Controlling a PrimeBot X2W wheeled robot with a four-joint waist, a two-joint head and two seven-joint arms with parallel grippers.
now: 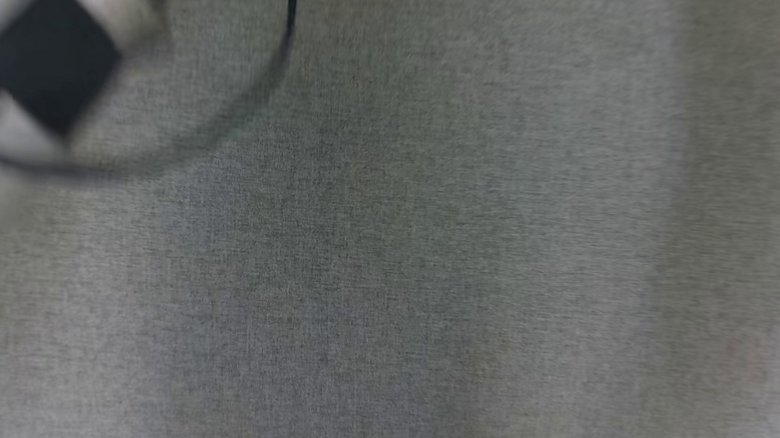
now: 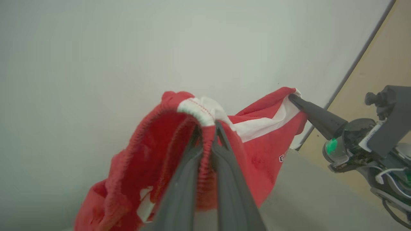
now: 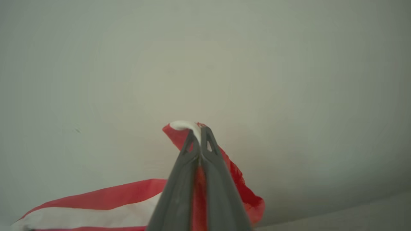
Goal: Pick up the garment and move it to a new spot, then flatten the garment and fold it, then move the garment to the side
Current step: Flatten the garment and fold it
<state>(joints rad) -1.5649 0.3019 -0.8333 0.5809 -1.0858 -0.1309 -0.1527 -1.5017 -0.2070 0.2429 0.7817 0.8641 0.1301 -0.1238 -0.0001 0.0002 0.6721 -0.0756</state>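
Left gripper (image 2: pixel 208 127): jaws drawn narrow, pinching a ribbed red band of the garment (image 2: pixel 257 150) where a white patch meets it. The cloth is bunched between the two dark fingers.

Right gripper (image 3: pixel 199 131): jaws clamped tight on a white-edged corner of the same garment. In the left wrist view that gripper reaches in from 3 o'clock, its tip buried in the cloth edge.

Why held so, as I judge it: two pinch points well apart along one edge let the cloth hang free between them, so it can be carried over and laid out flat, not dropped in a heap. Both arms are raised, with the pale wall (image 2: pixel 128 48) behind the cloth.

Where it is: aloft, strung between the two grippers and clear of the grey woven tabletop (image 1: pixel 431 256). In the left wrist view the bulk sags from centre toward 7 o'clock. In the right wrist view a band trails off toward 8 o'clock.

Look of it: bright red, soft and limp, with broad white panels and red stitching over the white patch. Small lettering sits near 4 o'clock of the left jaws, too small to read. It is crumpled and folded on itself, and the kind of garment is not certain.

Head view is blurred: pale left forearm (image 1: pixel 37 43) with black bands at 10 o'clock, thin dark cable (image 1: pixel 288 18) looping beside it.
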